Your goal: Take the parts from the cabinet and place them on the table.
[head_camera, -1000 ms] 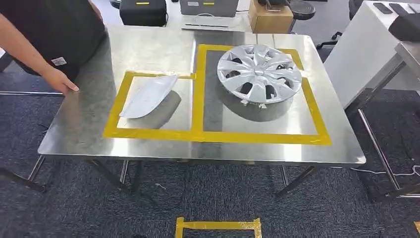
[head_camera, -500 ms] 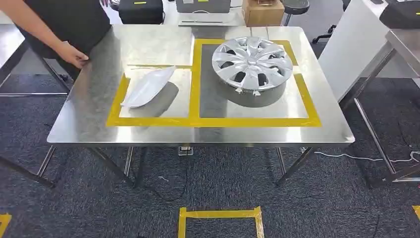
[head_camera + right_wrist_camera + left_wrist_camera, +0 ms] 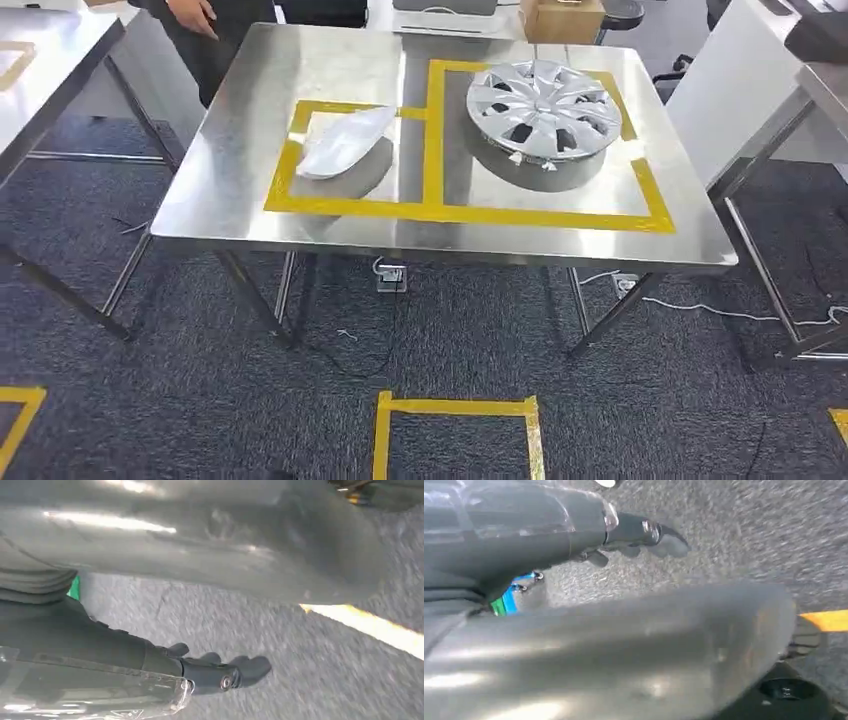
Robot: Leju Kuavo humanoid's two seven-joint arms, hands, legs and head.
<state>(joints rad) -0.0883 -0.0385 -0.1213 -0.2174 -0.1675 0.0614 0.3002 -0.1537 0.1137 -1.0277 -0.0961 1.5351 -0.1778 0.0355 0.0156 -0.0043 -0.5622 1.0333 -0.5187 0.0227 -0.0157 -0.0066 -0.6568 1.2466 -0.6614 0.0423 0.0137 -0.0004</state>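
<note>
A silver hubcap (image 3: 543, 104) lies in the larger yellow-taped field on the steel table (image 3: 230, 170). A white curved shell part (image 3: 347, 142) lies in the smaller taped field to its left. My left hand (image 3: 574, 605) hangs over grey carpet, its dark fingers (image 3: 644, 532) spread away from the thick thumb, holding nothing. My right hand (image 3: 175, 555) hangs the same way over the carpet, fingers (image 3: 225, 672) apart from the thumb and empty.
A person (image 3: 195, 12) stands at the table's far left corner. Another steel table (image 3: 50, 50) is on the left and a white one (image 3: 730, 90) on the right. A yellow tape square (image 3: 458, 430) marks the floor in front. A cable (image 3: 700, 310) trails under the table.
The whole picture has shifted: the camera has drawn back and the table now lies farther off. The person's hand has left the table's left edge.
</note>
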